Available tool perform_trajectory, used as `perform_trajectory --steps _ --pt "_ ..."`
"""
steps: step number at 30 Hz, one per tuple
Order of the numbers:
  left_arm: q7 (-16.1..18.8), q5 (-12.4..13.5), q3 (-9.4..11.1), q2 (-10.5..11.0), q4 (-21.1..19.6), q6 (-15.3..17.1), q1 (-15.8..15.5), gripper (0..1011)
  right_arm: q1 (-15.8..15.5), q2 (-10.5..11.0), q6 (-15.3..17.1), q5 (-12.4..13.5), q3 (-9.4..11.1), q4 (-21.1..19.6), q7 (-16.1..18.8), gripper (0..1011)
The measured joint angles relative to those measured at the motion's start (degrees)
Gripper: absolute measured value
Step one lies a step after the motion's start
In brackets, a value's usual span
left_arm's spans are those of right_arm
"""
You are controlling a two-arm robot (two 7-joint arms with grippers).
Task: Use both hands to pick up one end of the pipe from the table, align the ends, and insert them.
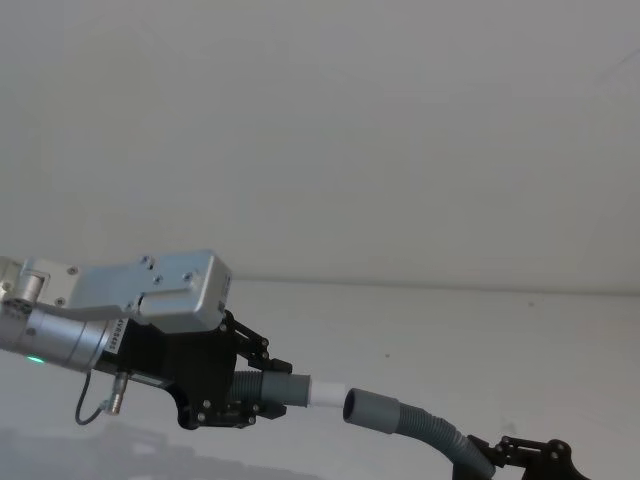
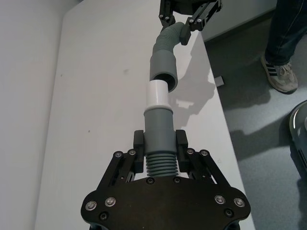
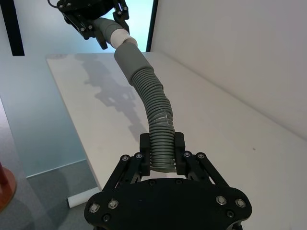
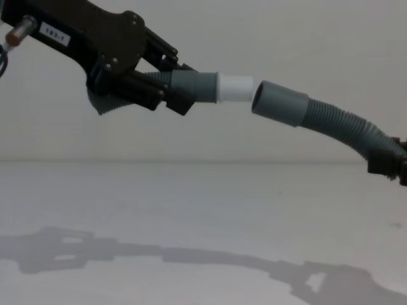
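Both pipe pieces hang in the air above the white table (image 4: 191, 210). My left gripper (image 4: 168, 89) is shut on the smooth cuff of the shorter grey piece (image 2: 158, 129). Its white tip (image 4: 236, 89) points at the smooth grey cuff (image 4: 280, 101) of the longer hose (image 4: 343, 124). My right gripper (image 3: 162, 151) is shut on that hose's corrugated part, well back from the cuff. The tip's end sits right at the cuff's mouth, nearly in line with it. It has not gone in yet. All of the white tip shows.
The table's long edge (image 2: 218, 120) runs beside the pipe, with grey floor beyond it. A plain wall (image 1: 320, 130) rises behind the table. The arms' shadows (image 4: 159, 254) lie on the surface. A red-orange object (image 3: 5, 187) stands on the floor.
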Motion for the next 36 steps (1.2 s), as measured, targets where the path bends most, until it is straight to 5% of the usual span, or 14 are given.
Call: perform_trajectory --steps 36 --pt "-0.72 0.02 1.45 -0.7 -0.15 1.02 -0.77 352 0.0 0.0 0.0 0.0 0.0 0.0 0.0 255"
